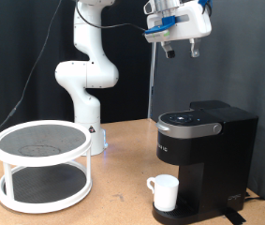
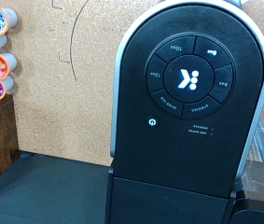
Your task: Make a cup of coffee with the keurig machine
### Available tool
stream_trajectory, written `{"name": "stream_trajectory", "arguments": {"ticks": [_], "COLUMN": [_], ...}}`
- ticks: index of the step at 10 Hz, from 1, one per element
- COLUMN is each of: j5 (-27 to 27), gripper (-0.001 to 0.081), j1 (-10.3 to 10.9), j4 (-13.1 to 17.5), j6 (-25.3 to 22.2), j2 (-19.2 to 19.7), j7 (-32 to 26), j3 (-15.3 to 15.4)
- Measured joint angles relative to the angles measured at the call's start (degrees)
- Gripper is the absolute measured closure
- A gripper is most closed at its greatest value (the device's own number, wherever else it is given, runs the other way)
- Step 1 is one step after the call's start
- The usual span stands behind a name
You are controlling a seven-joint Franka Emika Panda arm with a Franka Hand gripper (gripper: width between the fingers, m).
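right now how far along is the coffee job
Done: the cup stands on the machine's drip base under the spout, and the lid is down. In hand: nothing; the hand hangs open and empty high above the machine, touching nothing. Left: no coffee shows; whether a pod is inside is hidden.

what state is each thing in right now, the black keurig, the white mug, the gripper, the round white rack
black boxy keurig machine: lid down, upright on the wooden table
plain white ceramic mug: upright on the machine's drip base, under the spout
two-finger gripper: high above the machine, holding nothing
round white two-tier rack: upright at the exterior view's left, nothing on it
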Motion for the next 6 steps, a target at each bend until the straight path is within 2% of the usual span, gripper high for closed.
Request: {"name": "stream_trajectory", "arguments": {"ticks": [6], "j5": [-2.55], "gripper": [0.0072], "j1": [0.0], "j4": [-1.64], "j6": [1.31], "j2": [0.89], "j7": [0.13], "j3": [0.55]}}
